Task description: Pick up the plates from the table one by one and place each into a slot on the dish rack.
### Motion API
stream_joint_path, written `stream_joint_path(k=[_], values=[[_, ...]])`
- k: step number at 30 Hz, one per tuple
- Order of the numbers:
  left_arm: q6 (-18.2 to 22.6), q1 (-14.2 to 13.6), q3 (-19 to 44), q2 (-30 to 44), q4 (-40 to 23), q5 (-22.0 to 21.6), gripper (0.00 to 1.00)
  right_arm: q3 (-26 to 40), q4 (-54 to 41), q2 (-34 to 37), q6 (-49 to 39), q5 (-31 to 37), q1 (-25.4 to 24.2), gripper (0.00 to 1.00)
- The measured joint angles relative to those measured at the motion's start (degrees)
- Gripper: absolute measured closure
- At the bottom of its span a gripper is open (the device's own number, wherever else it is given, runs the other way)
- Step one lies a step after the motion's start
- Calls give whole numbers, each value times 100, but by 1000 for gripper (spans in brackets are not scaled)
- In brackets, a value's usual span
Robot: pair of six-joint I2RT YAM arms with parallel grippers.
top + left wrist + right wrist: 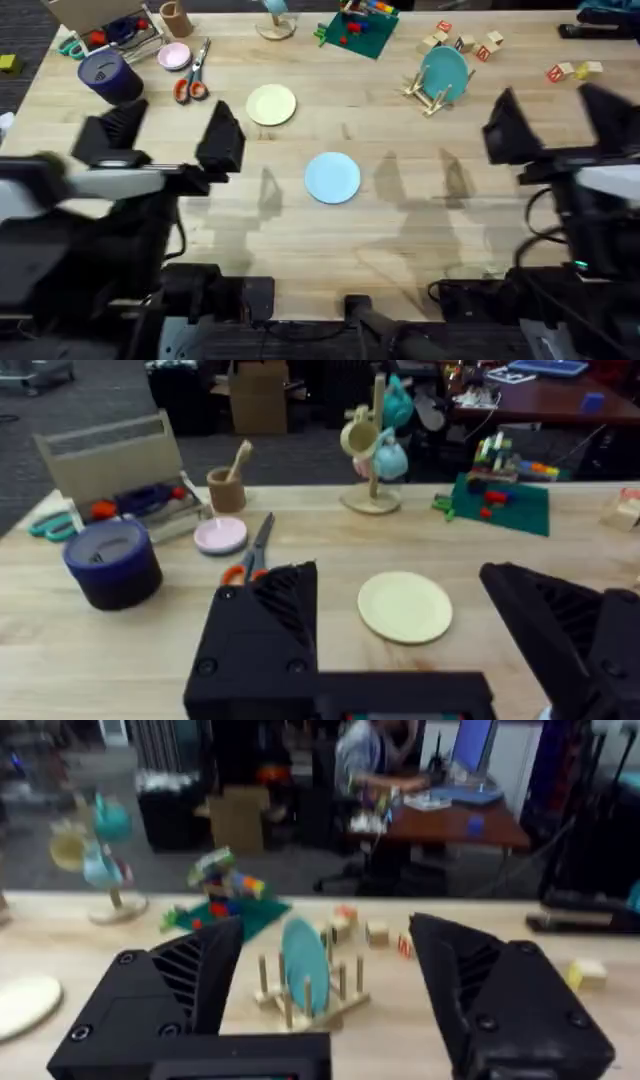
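A pale yellow plate lies flat on the table, left of centre. Nearer the arms, a light blue plate lies flat mid-table. At the back right stands the dish rack, with a teal plate upright between its pegs. My left gripper hovers open at the left, with nothing between its fingers. In its wrist view the yellow plate lies ahead of the left gripper. My right gripper is open and empty at the right. It faces the dish rack and teal plate.
Orange-handled scissors, a pink dish and a dark blue cup sit at the back left. A mug tree and a green block board stand along the far edge. Wooden blocks lie behind the rack.
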State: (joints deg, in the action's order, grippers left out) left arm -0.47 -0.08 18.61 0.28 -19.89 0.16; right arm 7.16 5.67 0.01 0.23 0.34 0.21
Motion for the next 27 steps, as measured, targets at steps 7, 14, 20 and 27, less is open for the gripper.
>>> stream_joint_path(k=[7, 14, 20, 27], values=[[0, 2, 1345, 792, -1025, -4, 8, 1316, -1173, 702, 4, 0, 0, 6], [-41, 0, 2738, 2416, -2363, 0, 10, 2808, -2503, 2216, 17, 0, 0, 6], [-46, 2, 3771, 3728, -3286, 75, 10, 3997, -3544, 3481, 20, 0, 0, 7], [-46, 0, 4709, 5050, -4096, 326, 10, 5145, -4563, 4880, 18, 0, 0, 5]])
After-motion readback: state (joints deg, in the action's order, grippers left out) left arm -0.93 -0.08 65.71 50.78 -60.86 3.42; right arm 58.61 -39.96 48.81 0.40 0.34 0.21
